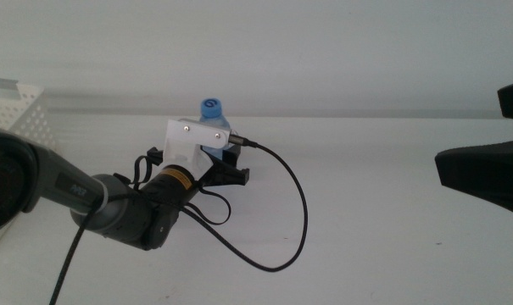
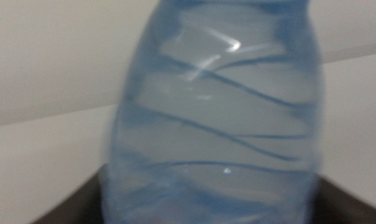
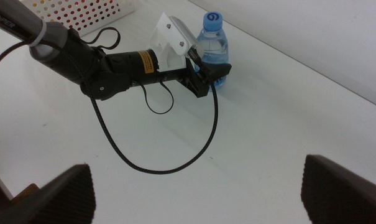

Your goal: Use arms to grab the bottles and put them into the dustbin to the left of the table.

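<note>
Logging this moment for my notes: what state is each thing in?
Water bottle: upright on the table, cap on.
Left gripper: around the bottle's lower body, jaws on either side.
Right gripper: open, empty, apart from the bottle.
Basket: upright, contents hidden.

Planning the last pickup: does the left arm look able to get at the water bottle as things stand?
Probably yes. The left tool is already at the bottle, its jaws spread either side of the base, and the bottle fills the left wrist view. Nothing stands between them; the right tool waits well aside.
</note>
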